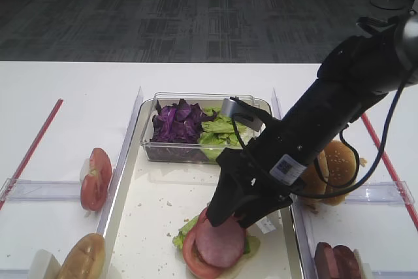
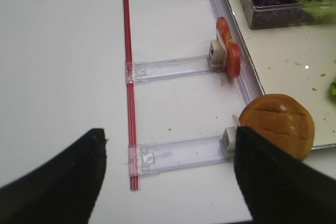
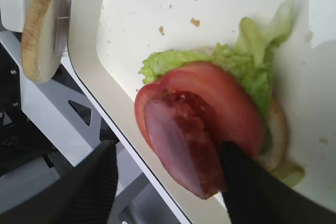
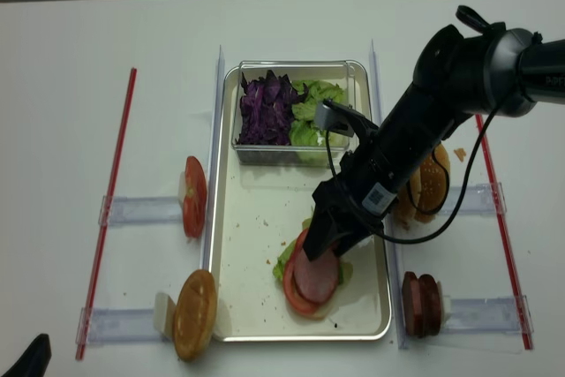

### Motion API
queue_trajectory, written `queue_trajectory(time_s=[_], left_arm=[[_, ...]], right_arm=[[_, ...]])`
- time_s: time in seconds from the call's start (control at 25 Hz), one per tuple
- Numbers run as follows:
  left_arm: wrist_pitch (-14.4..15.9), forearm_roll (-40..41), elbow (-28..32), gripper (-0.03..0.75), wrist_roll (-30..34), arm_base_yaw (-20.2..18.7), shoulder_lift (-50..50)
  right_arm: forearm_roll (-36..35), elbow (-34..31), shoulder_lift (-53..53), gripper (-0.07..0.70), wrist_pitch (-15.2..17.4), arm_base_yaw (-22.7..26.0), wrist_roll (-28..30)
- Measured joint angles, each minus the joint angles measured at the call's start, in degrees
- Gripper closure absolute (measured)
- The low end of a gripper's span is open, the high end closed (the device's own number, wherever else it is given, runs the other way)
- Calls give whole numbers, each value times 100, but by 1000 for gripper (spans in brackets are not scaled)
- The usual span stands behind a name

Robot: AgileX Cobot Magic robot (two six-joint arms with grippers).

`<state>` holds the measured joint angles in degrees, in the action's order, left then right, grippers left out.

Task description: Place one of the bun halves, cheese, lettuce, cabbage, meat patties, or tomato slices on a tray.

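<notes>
On the tray (image 1: 157,207) lies a stack: a pale bun half (image 3: 278,129) at the bottom, lettuce (image 3: 173,59), a tomato slice (image 3: 231,103) and a pinkish meat patty (image 1: 221,243) (image 3: 184,140) on top. My right gripper (image 1: 232,217) (image 3: 168,150) hangs just over the stack, open. Its right finger touches the patty's edge, and the left finger is also over the tray, inside its rim. The left gripper (image 2: 169,135) is open over the bare table, beside a golden bun half (image 2: 278,124), with nothing between its fingers.
A clear box (image 1: 196,99) at the tray's back holds purple cabbage (image 1: 176,122) and lettuce (image 1: 222,129). Tomato slices (image 1: 96,178) and a bun half (image 1: 81,256) stand in holders on the left. A sesame bun (image 1: 336,161) and meat patties (image 1: 336,259) are on the right. Red strips (image 1: 32,145) border the table.
</notes>
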<state>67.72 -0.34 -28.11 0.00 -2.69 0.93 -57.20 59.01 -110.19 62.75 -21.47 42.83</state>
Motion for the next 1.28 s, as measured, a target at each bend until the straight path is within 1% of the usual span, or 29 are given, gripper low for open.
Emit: queue_trajectory(time_s=[0.24, 0.36, 0.48, 0.72, 1.0, 1.28], left_arm=[[0, 0, 0, 242, -38, 0, 0], [0, 0, 0, 242, 0, 0, 0], [0, 0, 0, 242, 0, 0, 0], [0, 0, 0, 242, -38, 0, 0], [0, 0, 0, 242, 0, 0, 0], [0, 0, 0, 242, -38, 0, 11]], right_arm=[[77, 0, 0, 171, 0, 0, 10], [234, 52, 34, 171, 0, 0, -18], [537, 213, 115, 171, -14, 0, -267], [1010, 523, 229, 171, 138, 0, -655], [1820, 855, 465, 169, 237, 0, -1163], [2322, 1213, 655, 169, 364, 0, -1387]])
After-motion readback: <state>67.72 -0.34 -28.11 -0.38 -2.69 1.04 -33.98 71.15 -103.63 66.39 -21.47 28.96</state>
